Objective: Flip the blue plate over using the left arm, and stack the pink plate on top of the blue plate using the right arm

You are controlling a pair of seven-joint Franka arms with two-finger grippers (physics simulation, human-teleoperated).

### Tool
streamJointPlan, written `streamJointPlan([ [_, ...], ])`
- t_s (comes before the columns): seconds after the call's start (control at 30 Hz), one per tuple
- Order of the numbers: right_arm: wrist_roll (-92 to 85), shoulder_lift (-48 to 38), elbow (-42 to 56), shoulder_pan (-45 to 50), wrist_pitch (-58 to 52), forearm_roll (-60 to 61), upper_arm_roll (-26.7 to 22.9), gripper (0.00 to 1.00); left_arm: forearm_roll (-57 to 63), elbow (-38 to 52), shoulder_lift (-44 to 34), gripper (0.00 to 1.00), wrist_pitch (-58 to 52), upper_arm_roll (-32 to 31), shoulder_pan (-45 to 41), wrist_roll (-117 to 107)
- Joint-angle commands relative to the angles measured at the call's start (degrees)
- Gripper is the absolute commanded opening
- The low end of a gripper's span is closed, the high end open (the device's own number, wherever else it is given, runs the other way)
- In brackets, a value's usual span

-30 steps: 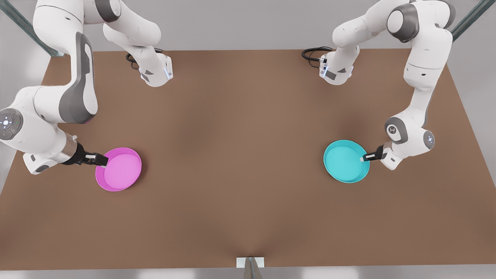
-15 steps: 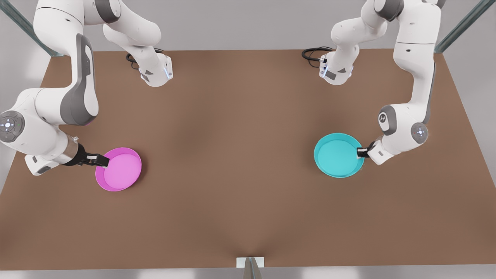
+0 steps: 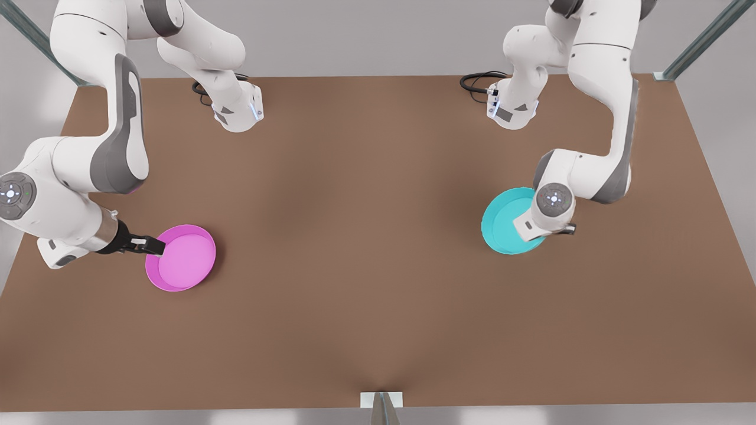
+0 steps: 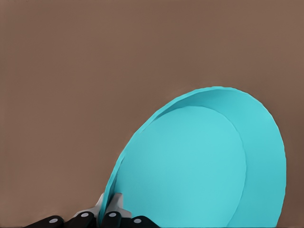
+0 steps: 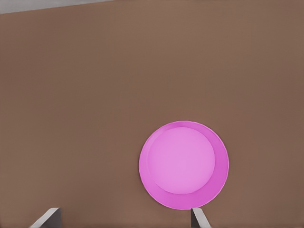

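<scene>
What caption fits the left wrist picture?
Left gripper jaws pinch the tilted round turquoise plastic plate by its rim above the brown table.

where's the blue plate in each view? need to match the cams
Front view: blue plate on the front view's right, tilted, partly behind the left arm's wrist.
Left wrist view: blue plate tilted up, its rim pinched in the left gripper.
Right wrist view: none here; the pink plate lies beyond the open right gripper.
Shared landmark: the brown table.

The left gripper point(image 4: 108, 211), clamped on the round turquoise plastic blue plate's point(image 3: 502, 224) rim, has swung over it, tilting the plate up.
</scene>
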Motion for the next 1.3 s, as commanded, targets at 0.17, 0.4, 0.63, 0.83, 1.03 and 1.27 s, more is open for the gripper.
streamJointPlan([
  [0.17,0.00,0.00,0.00,0.01,0.00,0.00,-0.08,1.00,11.37,1.33,0.36,0.21,-6.43,0.02,-5.93,-5.85],
  [0.4,0.00,0.00,-0.09,0.10,-0.09,0.09,0.01,1.00,21.31,2.82,2.03,0.21,-18.12,-1.12,-15.16,-14.81],
  [0.63,0.00,0.08,0.00,0.01,-0.09,0.09,0.01,1.00,25.96,7.92,7.83,0.21,-33.94,-1.12,-27.21,-21.75],
  [0.83,0.00,0.08,0.00,0.01,-0.09,0.09,-0.08,1.00,28.86,16.18,16.35,0.21,-45.98,-0.77,-37.40,-27.12],
  [1.03,0.00,0.08,-0.09,0.01,-0.09,0.09,0.01,1.00,32.38,28.75,27.95,0.21,-56.97,-0.42,-45.14,-27.12],
  [1.27,0.00,0.08,-0.09,0.01,-0.18,0.09,0.01,1.00,34.67,46.42,41.40,0.21,-57.76,5.11,-52.96,-26.59],
])
